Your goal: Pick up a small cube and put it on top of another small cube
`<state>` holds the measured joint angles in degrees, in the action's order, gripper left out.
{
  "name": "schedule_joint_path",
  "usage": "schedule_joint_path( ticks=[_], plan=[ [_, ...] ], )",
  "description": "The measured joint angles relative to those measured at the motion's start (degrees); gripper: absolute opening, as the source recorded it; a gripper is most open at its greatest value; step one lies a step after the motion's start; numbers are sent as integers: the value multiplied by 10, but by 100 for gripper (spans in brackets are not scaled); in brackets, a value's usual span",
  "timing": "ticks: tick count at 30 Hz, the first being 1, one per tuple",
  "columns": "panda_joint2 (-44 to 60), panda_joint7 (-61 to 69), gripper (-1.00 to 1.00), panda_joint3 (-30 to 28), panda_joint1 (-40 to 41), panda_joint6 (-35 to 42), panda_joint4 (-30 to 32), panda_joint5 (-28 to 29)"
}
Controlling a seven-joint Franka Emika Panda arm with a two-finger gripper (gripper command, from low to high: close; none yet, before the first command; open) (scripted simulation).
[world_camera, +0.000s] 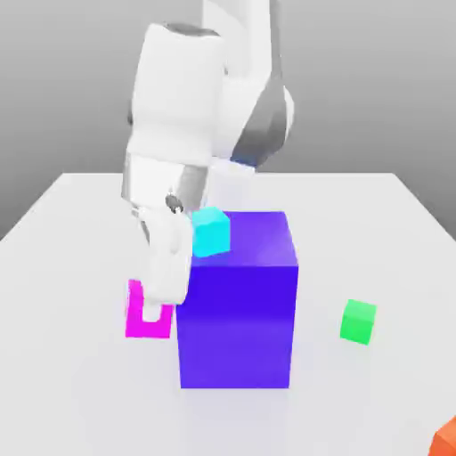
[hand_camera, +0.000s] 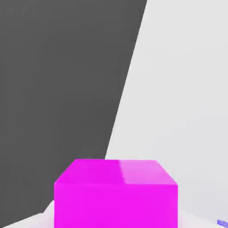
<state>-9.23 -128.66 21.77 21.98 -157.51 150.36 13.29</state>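
The small cube (world_camera: 135,313) is bright magenta and sits low beside the big blue-purple block, on the exterior view's left. My gripper (world_camera: 158,307) reaches down onto it, its white fingers shut on the cube's sides. The hand view has the small cube (hand_camera: 116,196) close up between the fingers. I cannot tell whether it rests on the table or hangs just above it. Another small cube (world_camera: 358,321), bright green, lies apart on the table, on the exterior view's right of the block.
The big blue-purple block (world_camera: 236,321) stands right next to my gripper. A small cyan cube (world_camera: 211,232) shows at the block's upper corner near my hand. An orange object (world_camera: 445,441) pokes in at the near right corner. The white table (world_camera: 80,232) carries all of these.
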Motion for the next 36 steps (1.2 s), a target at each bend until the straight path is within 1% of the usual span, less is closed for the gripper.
schedule_joint_path(
  ticks=[5,8,9,12,19,20,21,23,28,36],
  plan=[
    [-5,-104,-100,102,-68,11,12,9],
    [1,-181,-100,172,-114,16,24,11],
    [1,-198,-100,188,-130,17,31,1],
    [-15,-193,-100,190,-182,20,65,-77],
    [-56,-148,-100,142,-315,43,146,-285],
    [-60,-145,-100,139,-327,47,154,-304],
    [-63,-147,-100,138,-330,51,157,-310],
    [-64,-156,-100,141,-325,56,158,-304],
    [-53,-183,-100,154,-298,50,152,-267],
    [0,-231,-100,180,-252,1,148,-196]
  ],
)
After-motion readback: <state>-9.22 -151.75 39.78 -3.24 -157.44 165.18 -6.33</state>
